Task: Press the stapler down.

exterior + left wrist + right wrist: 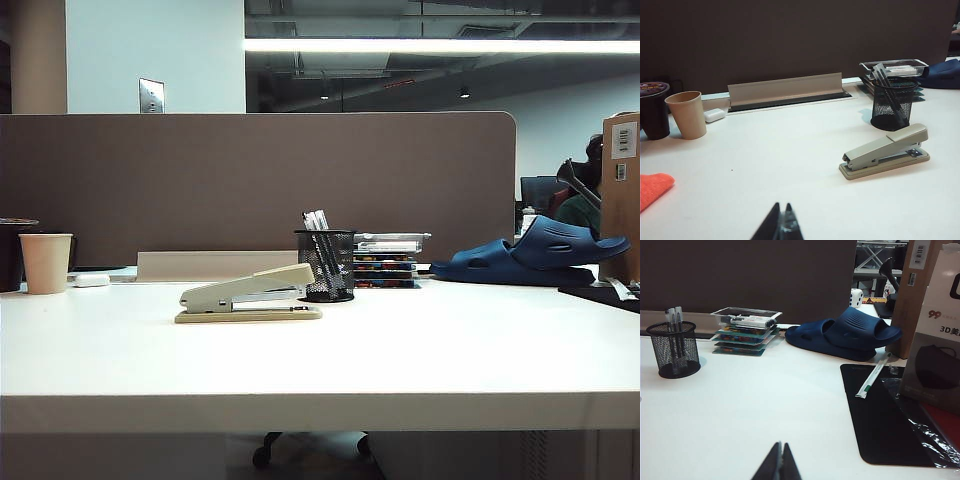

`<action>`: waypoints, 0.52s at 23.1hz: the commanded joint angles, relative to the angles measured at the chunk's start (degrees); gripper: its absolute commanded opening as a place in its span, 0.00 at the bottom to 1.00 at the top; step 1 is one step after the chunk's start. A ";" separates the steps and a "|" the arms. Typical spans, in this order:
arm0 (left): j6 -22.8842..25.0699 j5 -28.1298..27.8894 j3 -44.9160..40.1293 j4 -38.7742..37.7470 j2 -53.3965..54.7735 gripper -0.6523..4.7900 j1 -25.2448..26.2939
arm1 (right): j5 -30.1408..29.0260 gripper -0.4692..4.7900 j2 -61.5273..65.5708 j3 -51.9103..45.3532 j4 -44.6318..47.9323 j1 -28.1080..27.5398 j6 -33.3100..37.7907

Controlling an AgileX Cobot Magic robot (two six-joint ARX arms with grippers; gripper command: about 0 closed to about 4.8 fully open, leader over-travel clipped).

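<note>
Step in hand: the very start; nothing touching the stapler [250, 296] yet, approach not begun.
Stapler: lying flat on the tabletop [320, 360], about midway between the left and right edges, just in front of the mesh pen holder [326, 265]; top arm raised, unpressed, silver magazine showing beneath.
Left gripper [781, 225]: well above the tabletop near the front edge, fingers pinched together, tips touching; well apart from the stapler, which shows in its wrist view.
Right gripper [779, 463]: near the front edge toward the right side, fingers likewise closed, holding nothing; stapler absent from its wrist view, black mat [880, 415] close by.
Next move: probably for the left gripper; up and over the raised end of the top arm, then straight down, closed tips serving as the pressing point.
Care needed: centred contact, or the base may tip or skid on the smooth tabletop.
</note>
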 commanded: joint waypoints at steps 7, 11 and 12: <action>-0.15 0.22 0.26 0.77 0.02 0.11 -0.02 | -0.09 0.07 -0.37 -0.31 0.85 0.07 -0.15; -0.15 0.22 0.26 0.77 0.02 0.11 -0.02 | -0.09 0.07 -0.37 -0.31 1.11 0.07 -0.13; -0.15 0.22 0.26 0.79 0.02 0.11 -0.02 | -0.09 0.07 -0.37 -0.31 1.14 0.07 -0.13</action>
